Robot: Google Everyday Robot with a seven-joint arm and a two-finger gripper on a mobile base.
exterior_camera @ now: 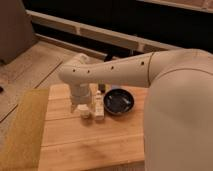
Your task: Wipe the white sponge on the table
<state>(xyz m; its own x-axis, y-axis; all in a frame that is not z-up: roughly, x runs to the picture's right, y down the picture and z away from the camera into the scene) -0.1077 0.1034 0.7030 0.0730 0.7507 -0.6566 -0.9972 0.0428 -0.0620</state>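
My gripper (93,113) points straight down at the light tan wooden table (90,145), its tip well above the planks, left of the black bowl. The pale arm reaches in from the right and covers much of the view. A small white block, likely the sponge, shows on the table just under the gripper's tip.
A black bowl (119,101) sits on the table just right of the gripper. An olive-yellow mat (22,127) lies along the table's left side. A small dark object (103,88) shows behind the wrist. A dark chair (15,27) stands at the far left.
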